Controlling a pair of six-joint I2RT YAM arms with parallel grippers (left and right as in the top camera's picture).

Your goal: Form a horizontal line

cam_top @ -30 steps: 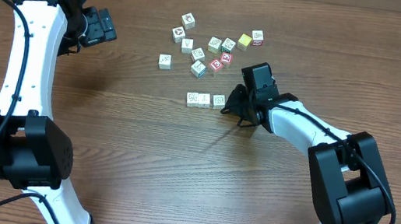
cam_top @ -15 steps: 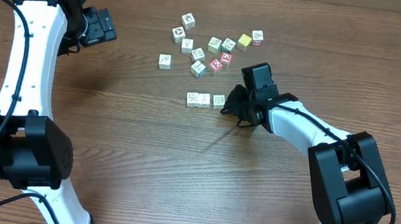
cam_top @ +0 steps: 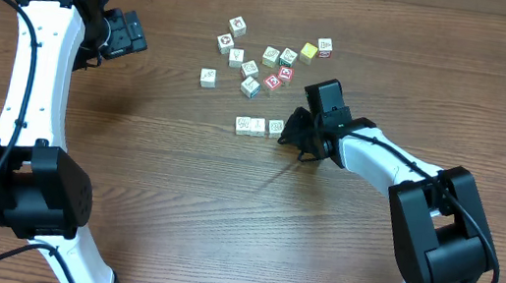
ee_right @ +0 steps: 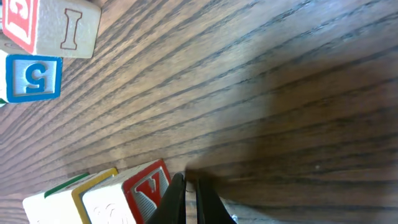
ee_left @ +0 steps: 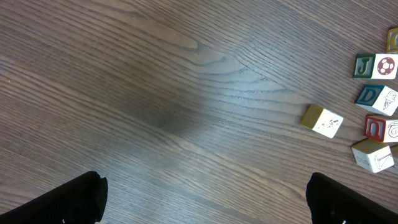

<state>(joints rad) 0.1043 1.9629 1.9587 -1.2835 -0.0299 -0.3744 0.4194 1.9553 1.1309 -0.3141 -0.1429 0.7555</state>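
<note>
Wooden table (cam_top: 175,200), two arms, small picture cubes. Item one: the row (cam_top: 258,125), three pale cubes lying left to right on the near side of the cube cluster, about mid-table. The left two touch; the third sits just beside them at the right end, and whether it touches cannot be told from overhead. The right wrist view shows a red letter face (ee_right: 148,185) on the cube nearest the fingers. Item two: right gripper (cam_top: 287,134), low at the right end of the row, fingers (ee_right: 177,200) pressed together with nothing between them, tip just beside the red-faced cube. Item three: loose cubes (cam_top: 271,56), about a dozen, scattered far of the row, mostly cream with two red and one yellow. Item four: left gripper (cam_top: 127,33), at the far left, well apart from all the cubes, fingers spread wide and holding nothing. Its camera shows bare wood between the fingertips and a few lettered cubes (ee_left: 322,120) at the right edge.
</note>
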